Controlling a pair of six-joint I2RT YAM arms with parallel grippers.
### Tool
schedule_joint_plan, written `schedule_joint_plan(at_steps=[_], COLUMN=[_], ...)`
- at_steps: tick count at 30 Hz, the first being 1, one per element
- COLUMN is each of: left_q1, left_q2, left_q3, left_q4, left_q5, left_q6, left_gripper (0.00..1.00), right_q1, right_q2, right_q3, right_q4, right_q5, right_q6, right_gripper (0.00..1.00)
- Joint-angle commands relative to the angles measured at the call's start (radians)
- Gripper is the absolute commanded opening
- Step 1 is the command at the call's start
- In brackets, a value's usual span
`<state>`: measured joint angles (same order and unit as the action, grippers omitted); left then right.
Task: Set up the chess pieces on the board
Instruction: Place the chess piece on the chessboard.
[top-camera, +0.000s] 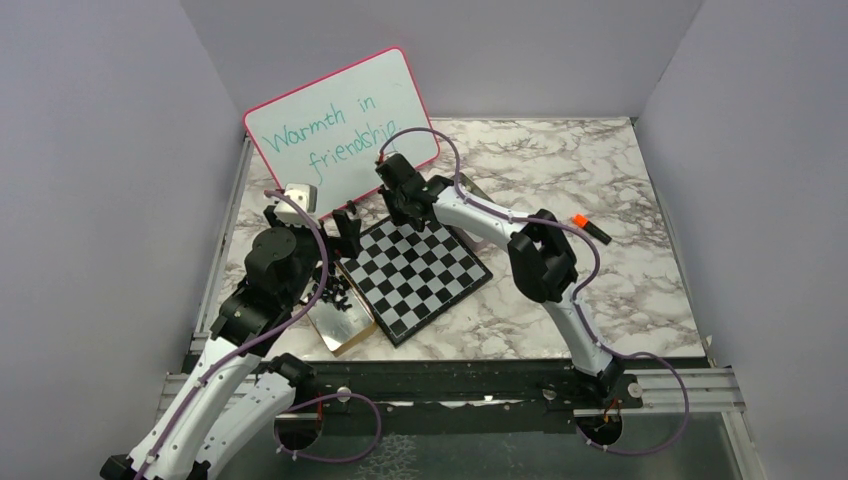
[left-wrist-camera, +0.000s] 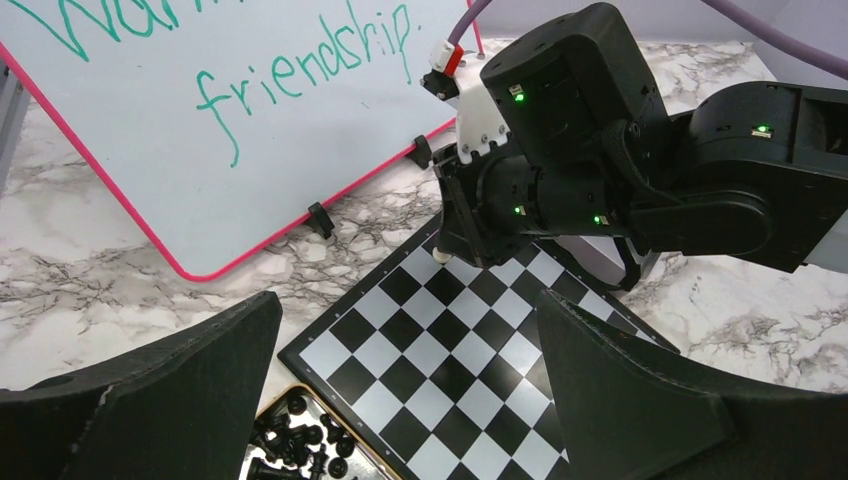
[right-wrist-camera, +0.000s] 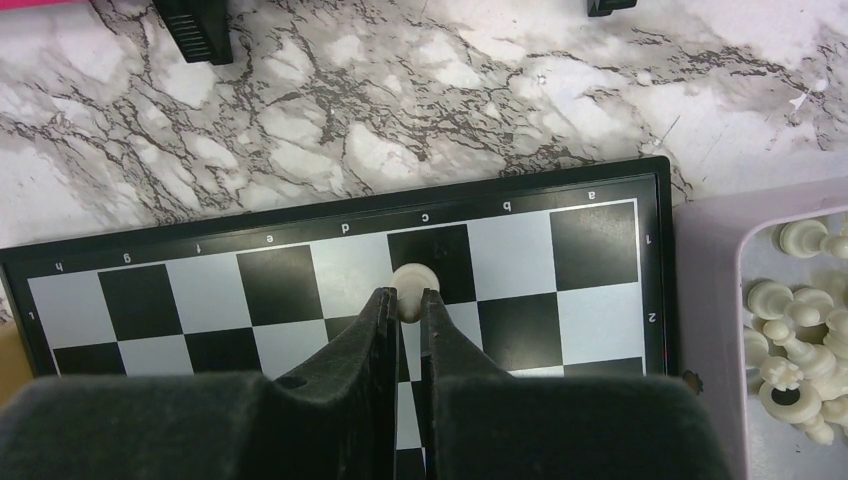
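Your right gripper is pinched on a cream-white piece, holding it at the edge row of the board, where the c and d squares meet. More cream-white pieces lie heaped in the lilac tray just beside the board. Your left gripper hangs spread wide over the board's corner, with the black pieces piled near it.

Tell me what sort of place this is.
Probably a robotics test cell: plain walls box in a marble-patterned table, robot arms bolt to a metal rail, and the board lies beside a handwritten whiteboard.
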<state>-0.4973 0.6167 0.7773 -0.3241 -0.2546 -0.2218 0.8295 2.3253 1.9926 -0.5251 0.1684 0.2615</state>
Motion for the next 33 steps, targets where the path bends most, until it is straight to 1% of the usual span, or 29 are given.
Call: schedule_joint_plan(at_steps=[1,8,13,16,22,27,33], left_q1=[0.005,0.005,0.005,0.005,0.005,0.005,0.005], left_q2=[-0.011,-0.015,-0.012,-0.014,-0.014,-0.014,-0.015], left_q3=[-0.007,-0.007,-0.006,-0.007,-0.007,-0.007,-0.008], left_q4=[0.014,0.014,0.014,0.014,0.014,0.014,0.014], left_q5=[-0.025,-0.025,-0.021,-0.023,-0.023,-0.024,-0.027], left_q6=[-0.003,-0.002,-0.001,-0.002,-0.001,-0.001,-0.001], left_gripper=[0.99,0.99,0.99,0.99,0.99,0.99,0.99], right_q1=[0.002,0.001,0.002,0.001,0.002,0.000,0.002], right_q2=[0.044,0.044,0.058,0.056,0.054,0.055,0.041], right_q3=[0.030,0.025,0.047,0.039,0.038,0.043,0.066], right_q4=[-0.018,-0.012,-0.040,-0.036,-0.029,-0.025,-0.035], right_q5=[0.033,0.044,0.045,0.022,0.015,0.021,0.021], right_q6=[0.005,0.006,0.011,0.019,0.028,0.027,0.023], right_gripper=[0.12,0.12,0.12,0.13,0.21,0.31,0.40])
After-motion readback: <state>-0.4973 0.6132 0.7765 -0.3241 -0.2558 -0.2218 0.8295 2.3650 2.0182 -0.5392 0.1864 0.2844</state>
